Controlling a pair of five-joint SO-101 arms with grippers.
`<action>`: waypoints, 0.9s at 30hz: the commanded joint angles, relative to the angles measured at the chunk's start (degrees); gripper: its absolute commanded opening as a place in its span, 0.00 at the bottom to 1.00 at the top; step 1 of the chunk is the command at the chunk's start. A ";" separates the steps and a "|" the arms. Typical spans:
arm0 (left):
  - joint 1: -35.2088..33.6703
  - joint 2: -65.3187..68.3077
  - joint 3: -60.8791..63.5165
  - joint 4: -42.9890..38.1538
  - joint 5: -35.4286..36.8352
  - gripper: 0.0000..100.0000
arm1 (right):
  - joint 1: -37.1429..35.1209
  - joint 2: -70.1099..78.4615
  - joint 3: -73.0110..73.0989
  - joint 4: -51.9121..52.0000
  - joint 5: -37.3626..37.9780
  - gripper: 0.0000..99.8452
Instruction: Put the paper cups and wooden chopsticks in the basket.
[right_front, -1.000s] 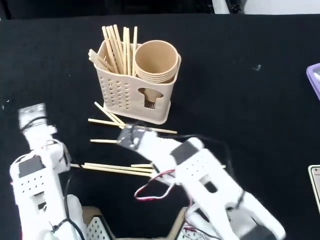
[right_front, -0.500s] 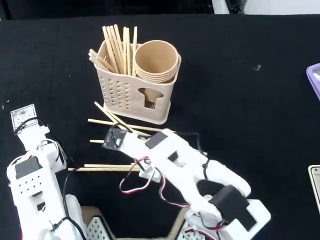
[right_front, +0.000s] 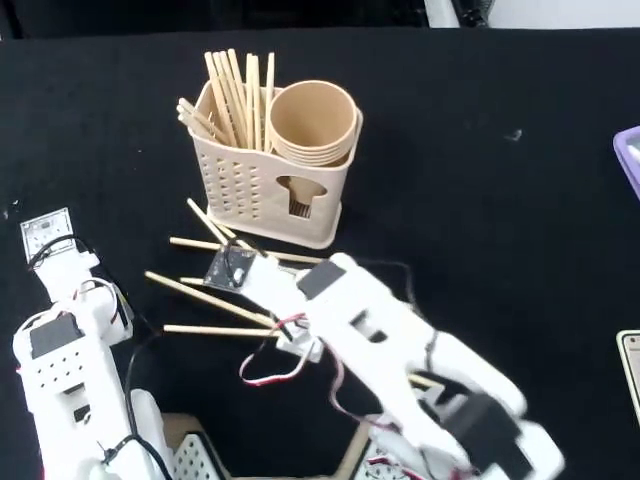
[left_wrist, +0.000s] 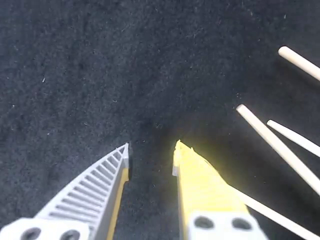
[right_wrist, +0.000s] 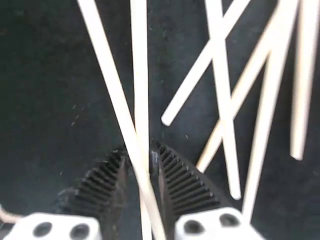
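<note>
The right gripper (right_wrist: 141, 167) is squeezed tight on one chopstick. Two sticks show between its black fingers (right_wrist: 182, 185) and reach out far past the tips. One goes straight ahead and the other slants across it. It looks like only one is pinched, but the fingers hide the spot where they touch, so I am not fully sure about the second one.

From above, the pair of chopsticks (right_front: 205, 297) sticks out from under the right arm, toward the left arm (right_front: 60, 340).

More loose chopsticks (right_wrist: 222, 100) lie on the black table (right_front: 500, 250) just beside the right gripper's tips. Some cross over each other.

The basket (right_front: 265, 190) stands near, just past the right gripper and the loose chopsticks (right_front: 200, 244). The paper cups (right_front: 312, 120) sit stacked in one half of it. A bunch of upright chopsticks (right_front: 232, 95) fills the other half, right beside the cups.

The left gripper (left_wrist: 150, 150) has its fingers spread apart with nothing between them — just black table under the gap. A few stick ends (left_wrist: 272, 142) lie near its yellow finger (left_wrist: 200, 190), off to that side. They do not touch the finger tip.
</note>
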 joint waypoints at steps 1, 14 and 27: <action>-0.57 0.18 -0.66 -1.23 0.35 0.15 | 1.49 -10.95 -0.92 4.75 -0.44 0.01; -0.57 0.18 -0.66 -1.32 0.35 0.15 | 24.97 -14.73 10.33 -5.19 17.76 0.01; -0.57 0.18 -0.66 -1.32 0.35 0.15 | 32.44 -15.78 3.56 4.92 22.86 0.01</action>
